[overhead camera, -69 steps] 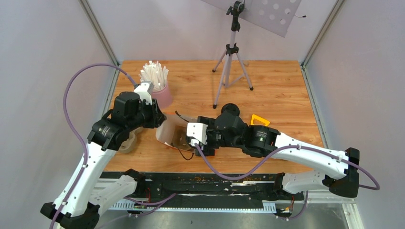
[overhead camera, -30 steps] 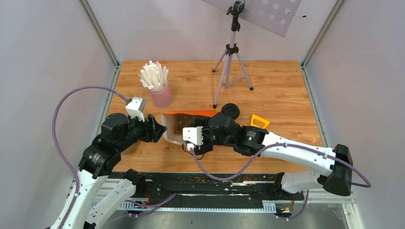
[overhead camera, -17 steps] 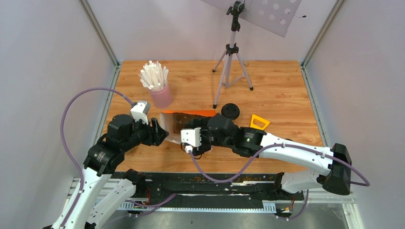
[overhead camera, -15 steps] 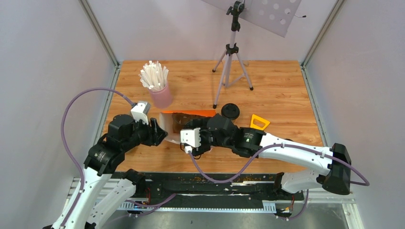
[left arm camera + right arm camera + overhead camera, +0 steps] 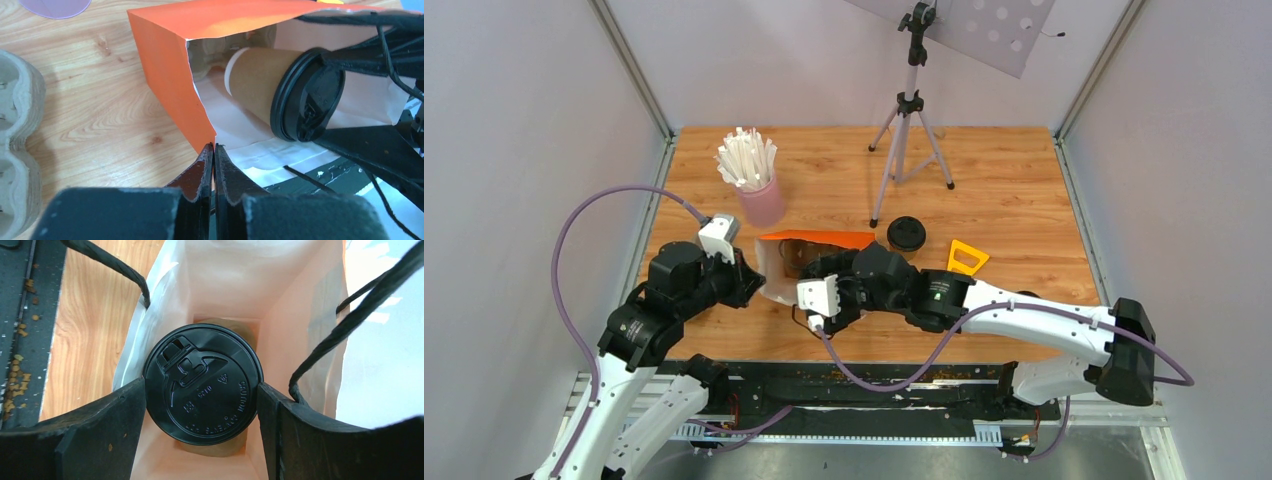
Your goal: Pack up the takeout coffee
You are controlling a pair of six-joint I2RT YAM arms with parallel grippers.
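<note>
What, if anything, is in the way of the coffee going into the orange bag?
Nothing visible. The coffee, held by the right gripper, is already in the open mouth of the orange bag, whose edge the left gripper pinches. Its black handles hang aside.

Wooden table [image 5: 1024, 180] bears orange bag [image 5: 816, 240], pink cup [image 5: 764, 206], tripod [image 5: 905, 130], pulp tray [image 5: 15, 150].

**Legible Markings**

Black cup lid [image 5: 202, 385]: raised lettering along the rim begins with "CAUTION". The words that follow are only partly legible. A small triangular symbol and a short embossed code sit nearer the centre, too small to read.
</note>
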